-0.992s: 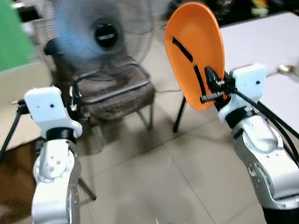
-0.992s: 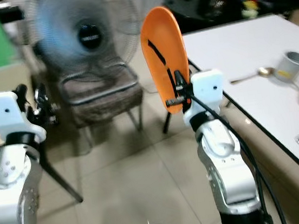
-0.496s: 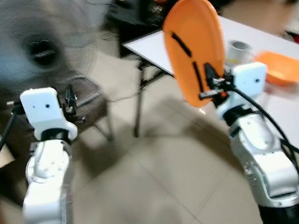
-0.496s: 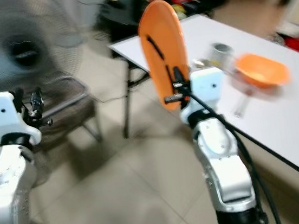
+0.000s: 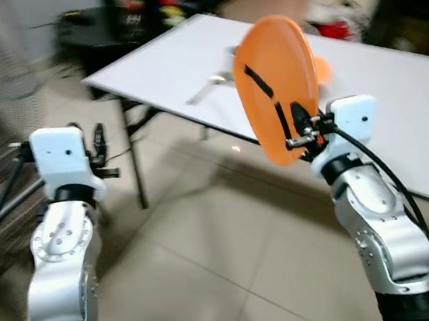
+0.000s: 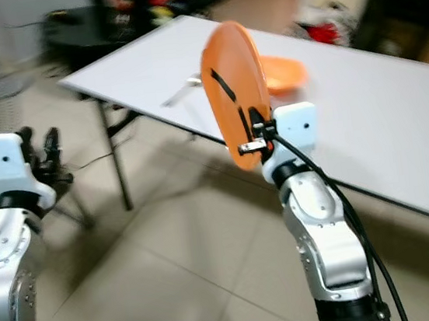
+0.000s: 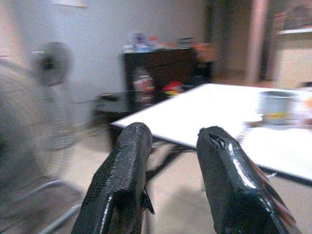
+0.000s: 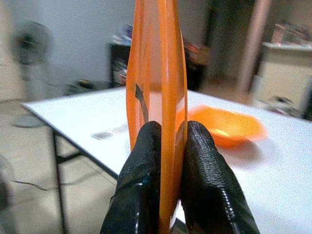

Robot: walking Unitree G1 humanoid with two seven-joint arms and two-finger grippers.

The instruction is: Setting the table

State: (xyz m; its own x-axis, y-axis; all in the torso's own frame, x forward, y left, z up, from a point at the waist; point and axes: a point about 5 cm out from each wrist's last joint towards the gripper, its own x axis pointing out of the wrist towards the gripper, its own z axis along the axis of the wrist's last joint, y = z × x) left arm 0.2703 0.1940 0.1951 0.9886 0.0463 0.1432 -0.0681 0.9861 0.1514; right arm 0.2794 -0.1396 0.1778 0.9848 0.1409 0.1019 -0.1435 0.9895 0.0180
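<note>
My right gripper (image 5: 285,117) is shut on the lower rim of an orange plate (image 5: 278,74), holding it upright on edge at chest height. In the right wrist view the two black fingers (image 8: 141,161) pinch the plate (image 8: 155,73) between them. Behind the plate stands a white table (image 5: 403,98) with an orange bowl (image 6: 284,73) on it, also seen as the bowl (image 8: 227,127). A spoon (image 6: 181,93) lies near the table's left end. My left gripper (image 5: 97,146) is raised at my left, open and holding nothing (image 7: 171,146).
A grey mug (image 7: 275,107) stands on the table. A standing fan (image 7: 48,62) and a black cabinet (image 7: 163,63) with clutter are beyond the table's end. Tiled floor (image 5: 188,265) lies between me and the table edge. The picture is blurred.
The camera has swung round: the fan and chair slid out to the left, and the table with the bowl is now in front. The plate stays clamped in my right gripper.
</note>
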